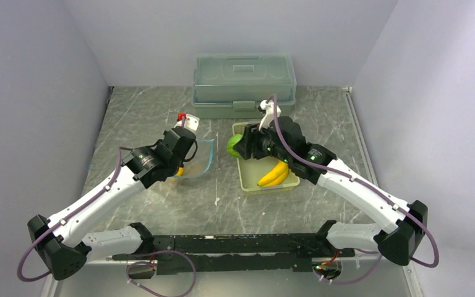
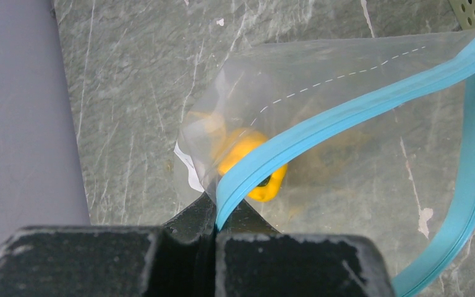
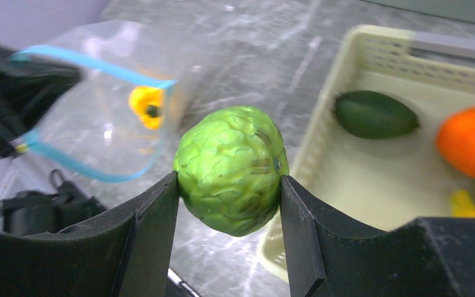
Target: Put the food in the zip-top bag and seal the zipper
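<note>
Right wrist: right pincer [image 3: 229, 180] grasps green fruit [image 3: 230, 164] over basket [image 3: 319, 124] rim; left pincer [image 2: 215, 226] clamps zipper [image 2: 346, 111].

A: Type of place?

B: Robot test cell, lab-like rather than domestic.

A: Evidence?

B: Plain pale wall panels [image 1: 37, 93] boxing in three sides of a grey marbled table [image 1: 154, 111]. Black mounting rail [image 1: 241, 242] along the near edge, with left arm [image 1: 99, 204] and right arm [image 1: 359, 189] bolted on.

A: Props?

B: Toy bananas [image 1: 274, 175] in a pale slotted basket [image 1: 246, 170]; translucent green lidded box [image 1: 244, 83] against the back panel.
</note>
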